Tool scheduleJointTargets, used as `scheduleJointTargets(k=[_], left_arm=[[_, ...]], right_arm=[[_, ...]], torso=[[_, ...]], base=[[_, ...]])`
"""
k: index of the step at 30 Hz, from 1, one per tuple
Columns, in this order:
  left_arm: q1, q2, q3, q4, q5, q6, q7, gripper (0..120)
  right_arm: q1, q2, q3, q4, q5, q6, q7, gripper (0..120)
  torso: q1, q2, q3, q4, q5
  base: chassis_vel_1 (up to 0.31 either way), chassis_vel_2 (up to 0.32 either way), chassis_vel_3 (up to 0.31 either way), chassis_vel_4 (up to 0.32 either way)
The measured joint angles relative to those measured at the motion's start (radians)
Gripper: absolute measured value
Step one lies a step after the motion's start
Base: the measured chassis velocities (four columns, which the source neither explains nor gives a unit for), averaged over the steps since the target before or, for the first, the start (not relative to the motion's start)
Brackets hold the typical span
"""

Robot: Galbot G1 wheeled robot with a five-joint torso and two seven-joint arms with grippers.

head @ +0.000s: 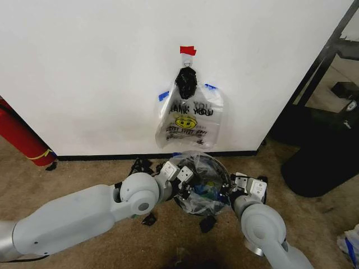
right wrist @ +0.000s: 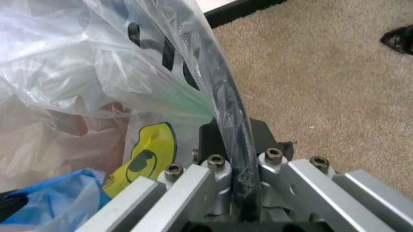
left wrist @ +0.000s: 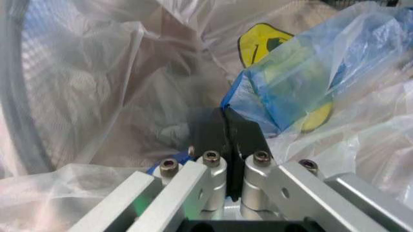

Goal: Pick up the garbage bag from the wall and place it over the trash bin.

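Wrist views: fingers (left wrist: 226,126) closed on garbage bag (left wrist: 284,87).

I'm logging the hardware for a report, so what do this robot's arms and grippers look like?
Both arms have smooth, rounded pale grey shells with ball-like joints. The left gripper and right gripper each have flat black fingers bolted to brushed silver metal bars with dark hex-socket screws. In the head view, white blocky wrist housings sit behind each gripper. A black cable is visible by the left arm's base, but no markings are.
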Motion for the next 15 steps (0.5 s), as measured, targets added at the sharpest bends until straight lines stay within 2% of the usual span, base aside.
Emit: scheduleJointTargets(k=[3, 5, 7, 10, 15], left_arm=[[0.038, 0.003, -0.051, -0.017, 0.002, 0.0, -0.012, 0], [0.077, 0.013, -0.1, -0.057, 0.001, -0.001, -0.019, 0], [0.084, 0.018, -0.109, -0.07, 0.0, -0.001, -0.019, 0], [0.124, 0.061, -0.153, -0.149, -0.009, -0.001, -0.023, 0], [0.183, 0.107, -0.176, -0.201, -0.011, -0.001, -0.022, 0]], right_arm=[[0.006, 0.006, 0.005, -0.013, 0.007, 0.012, 0.0, 0], [0.014, 0.014, 0.016, -0.029, 0.02, 0.028, 0.001, 0], [0.017, 0.015, 0.019, -0.034, 0.024, 0.032, 0.001, 0], [0.025, 0.021, 0.036, -0.053, 0.063, 0.043, 0.005, 0], [0.03, 0.021, 0.078, -0.066, 0.107, 0.05, 0.019, 0]], torso=[[0.0, 0.0, 0.0, 0.0, 0.0], [0.0, 0.0, 0.0, 0.0, -0.0001], [0.0, 0.0, 0.0, 0.0, -0.0001], [0.0, 0.0, 0.0, 0.0001, 0.0], [0.0, 0.0, 0.0, -0.0002, -0.0003]], base=[[0.0, 0.0, 0.0, 0.0], [0.0, 0.0, 0.0, 0.0], [0.0, 0.0, 0.0, 0.0], [0.0, 0.0, 0.0, 0.0], [0.0, 0.0, 0.0, 0.0]])
